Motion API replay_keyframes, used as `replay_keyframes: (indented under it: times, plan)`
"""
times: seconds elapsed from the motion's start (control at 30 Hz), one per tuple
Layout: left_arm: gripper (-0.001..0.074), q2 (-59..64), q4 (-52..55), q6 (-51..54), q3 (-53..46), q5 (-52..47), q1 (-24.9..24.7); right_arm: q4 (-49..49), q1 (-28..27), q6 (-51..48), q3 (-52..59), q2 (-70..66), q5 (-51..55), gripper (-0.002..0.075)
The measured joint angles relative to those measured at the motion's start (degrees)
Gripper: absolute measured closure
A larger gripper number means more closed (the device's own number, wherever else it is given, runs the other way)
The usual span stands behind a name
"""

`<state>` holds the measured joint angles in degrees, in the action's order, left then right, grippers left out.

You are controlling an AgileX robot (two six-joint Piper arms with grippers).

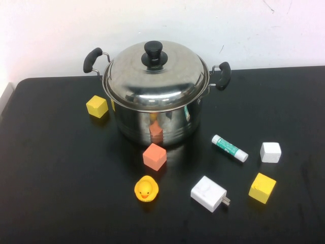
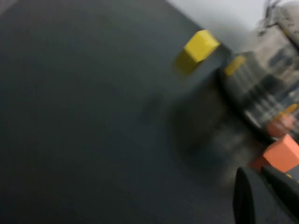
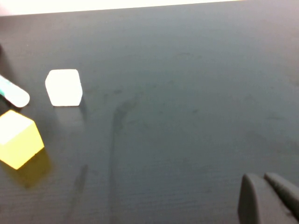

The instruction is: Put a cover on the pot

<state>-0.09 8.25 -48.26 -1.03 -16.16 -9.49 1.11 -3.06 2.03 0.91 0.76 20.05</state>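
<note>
The steel pot (image 1: 152,122) stands at the back middle of the black table (image 1: 51,178), with black side handles (image 1: 92,60). The domed steel lid (image 1: 155,79) with its black knob (image 1: 153,53) sits on the pot's rim and closes it. Neither arm shows in the high view. In the blurred left wrist view, my left gripper (image 2: 258,171) is shut and empty, well above the table short of the orange block (image 2: 282,151), with the pot (image 2: 266,88) beyond it. My right gripper (image 3: 262,177) is shut and empty above bare table, apart from the white block (image 3: 64,87), a yellow block and the glue stick.
Around the pot lie a yellow block (image 1: 97,106), an orange block (image 1: 154,156), a rubber duck (image 1: 146,188), a white charger (image 1: 208,193), a glue stick (image 1: 229,148), a white block (image 1: 270,152) and a second yellow block (image 1: 262,187).
</note>
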Motion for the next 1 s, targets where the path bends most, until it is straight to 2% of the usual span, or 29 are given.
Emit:
replay_keyframes:
  times: [0.13, 0.23, 1.0]
  plan:
    - [0.0735, -0.5, -11.7, 14.8, -0.1, 0.8, 3.1, 0.0, 0.0, 0.0, 0.0, 0.0, 0.0, 0.0728]
    - [0.0735, -0.5, -14.5, 18.7, -0.1, 0.4, 4.1, 0.0, 0.0, 0.0, 0.0, 0.0, 0.0, 0.0728]
    - [0.0736, -0.5, -15.4, 23.8, 0.0, -2.1, 4.2, 0.0, 0.0, 0.0, 0.0, 0.0, 0.0, 0.0728]
